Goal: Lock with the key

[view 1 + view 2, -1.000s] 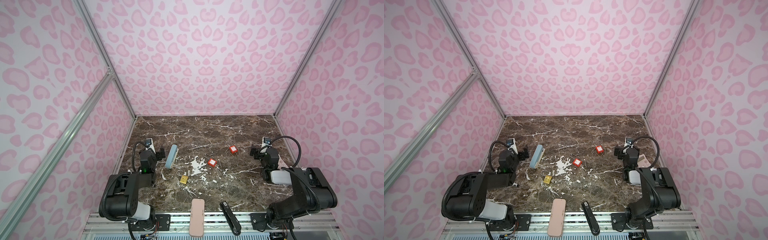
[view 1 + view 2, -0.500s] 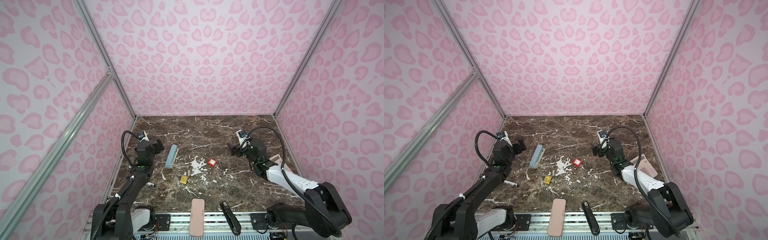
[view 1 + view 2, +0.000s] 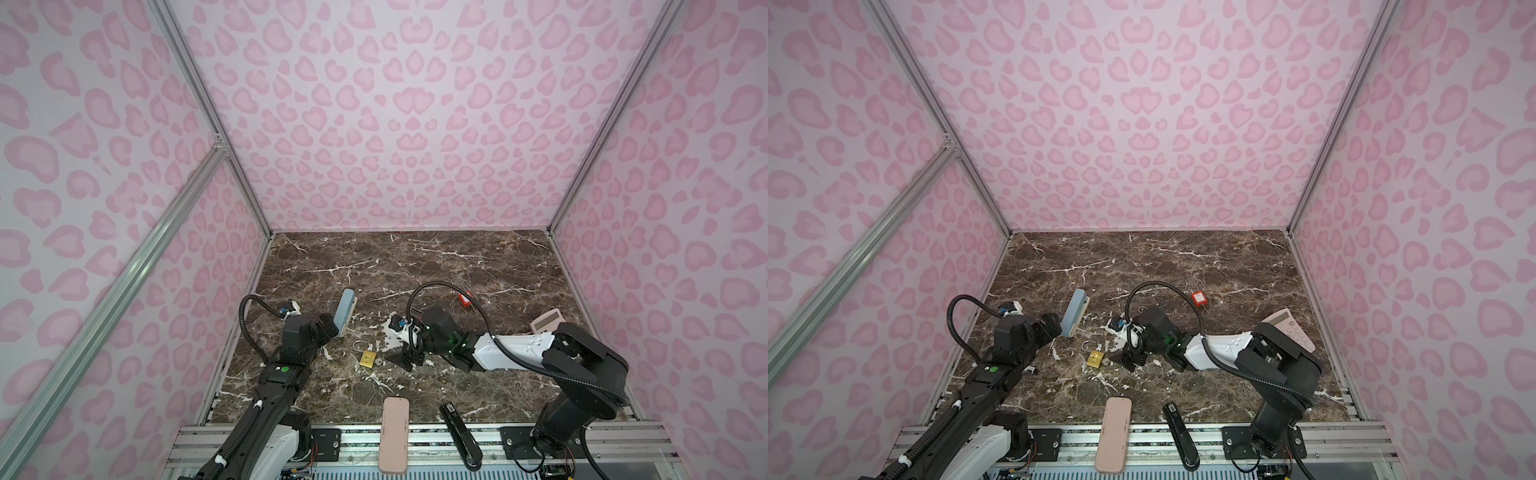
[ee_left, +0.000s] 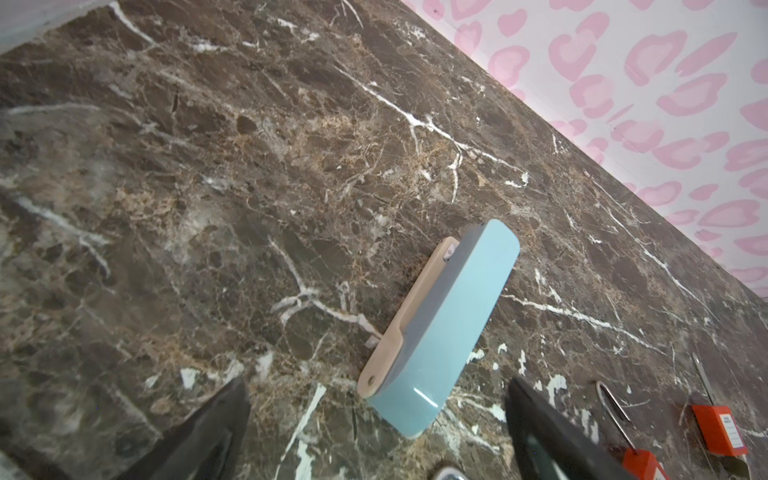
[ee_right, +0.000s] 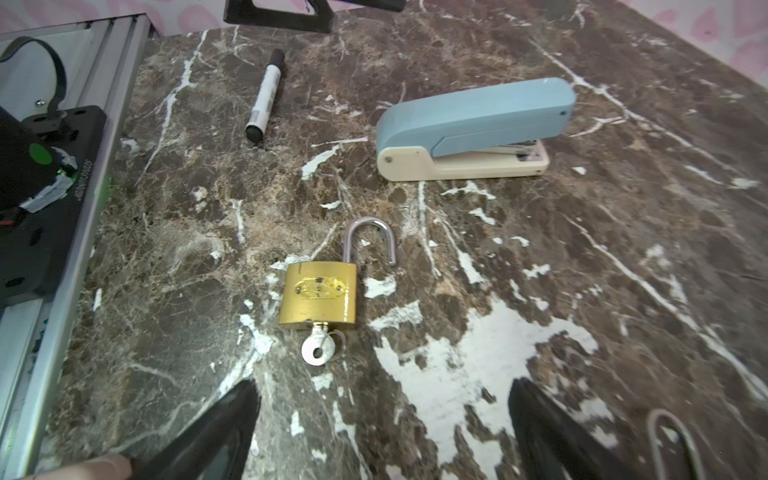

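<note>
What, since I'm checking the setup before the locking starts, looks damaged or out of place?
The marble finish of the tabletop is worn to white patches mid-table, beside the brass padlock, which lies shackle open, key inserted. At the front, the pink case and black stapler overhang the edge onto the rail.

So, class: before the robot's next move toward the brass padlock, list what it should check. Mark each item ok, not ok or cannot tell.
1. Is the key seated in the brass padlock? Ok.
2. Is the shackle pressed shut? Not ok: its free end stands out of the body.
3. Is the right hand open and empty? Ok.
4. Is the path from the right hand to the key unobstructed? Ok.
5. Is the left hand open and empty? Ok, though it faces the blue stapler, not the padlock.
6. Which way is the key turned? Cannot tell.
</note>
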Robot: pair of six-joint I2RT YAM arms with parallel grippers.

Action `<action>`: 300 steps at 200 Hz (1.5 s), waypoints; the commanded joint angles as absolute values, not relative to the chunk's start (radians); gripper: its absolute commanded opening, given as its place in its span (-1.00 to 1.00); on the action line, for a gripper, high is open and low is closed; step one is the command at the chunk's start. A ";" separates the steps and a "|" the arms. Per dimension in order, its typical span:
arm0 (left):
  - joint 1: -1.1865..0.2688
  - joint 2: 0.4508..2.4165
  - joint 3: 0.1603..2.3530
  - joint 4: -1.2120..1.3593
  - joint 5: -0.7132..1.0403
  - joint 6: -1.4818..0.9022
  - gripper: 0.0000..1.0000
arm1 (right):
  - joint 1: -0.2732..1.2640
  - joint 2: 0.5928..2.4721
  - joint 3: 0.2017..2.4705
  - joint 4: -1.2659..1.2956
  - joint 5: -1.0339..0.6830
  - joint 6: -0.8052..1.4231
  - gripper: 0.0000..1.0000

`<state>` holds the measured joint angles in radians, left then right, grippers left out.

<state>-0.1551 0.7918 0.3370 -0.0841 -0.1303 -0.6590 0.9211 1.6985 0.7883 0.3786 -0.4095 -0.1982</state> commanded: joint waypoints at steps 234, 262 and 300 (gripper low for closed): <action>-0.198 0.646 0.169 -0.141 -0.029 -0.920 0.94 | 1.022 1.974 0.974 0.323 -0.332 -0.213 0.19; -0.204 0.635 0.169 -0.148 -0.031 -0.922 0.94 | 1.025 1.988 0.981 0.336 -0.398 -0.203 0.25; -0.211 0.621 0.171 -0.155 -0.023 -0.931 0.94 | 1.026 2.004 0.995 0.335 -0.383 -0.195 0.25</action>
<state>-0.2081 0.6277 0.1703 -0.1612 -0.0261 -0.9146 1.0252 1.9888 0.9886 0.3218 -0.3859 -0.2123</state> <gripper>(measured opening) 0.971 0.635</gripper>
